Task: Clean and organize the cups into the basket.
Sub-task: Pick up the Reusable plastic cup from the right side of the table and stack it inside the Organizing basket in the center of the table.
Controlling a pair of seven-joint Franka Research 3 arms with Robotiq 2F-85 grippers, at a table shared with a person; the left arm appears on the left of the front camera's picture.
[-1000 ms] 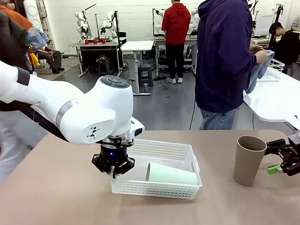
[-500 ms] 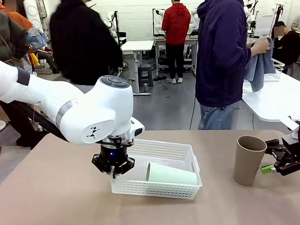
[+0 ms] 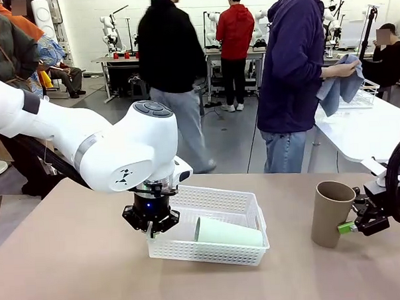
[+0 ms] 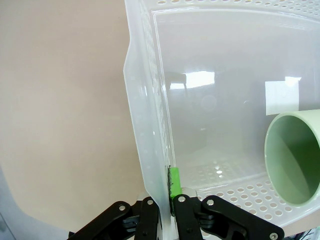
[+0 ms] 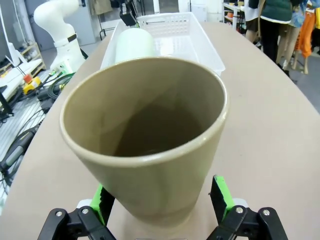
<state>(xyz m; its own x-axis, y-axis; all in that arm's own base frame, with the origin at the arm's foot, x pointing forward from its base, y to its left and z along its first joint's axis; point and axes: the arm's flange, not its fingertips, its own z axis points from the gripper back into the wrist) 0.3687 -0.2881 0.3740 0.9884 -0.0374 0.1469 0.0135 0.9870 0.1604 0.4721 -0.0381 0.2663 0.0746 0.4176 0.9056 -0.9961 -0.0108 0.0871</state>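
1 of 2 cups is done: the green cup point(image 3: 229, 232) is laid on its side along the near wall of the basket point(image 3: 219, 197), whose left wall is pinched by the closed left gripper point(image 3: 152, 229). The brown cup point(image 3: 331, 213) is left upright near the table's point(image 3: 79, 275) right edge, flanked by the open right gripper point(image 3: 344, 227), not yet gripped.

Bright, even indoor light; soft shadows; glare patches on the basket point(image 4: 200, 78) floor.
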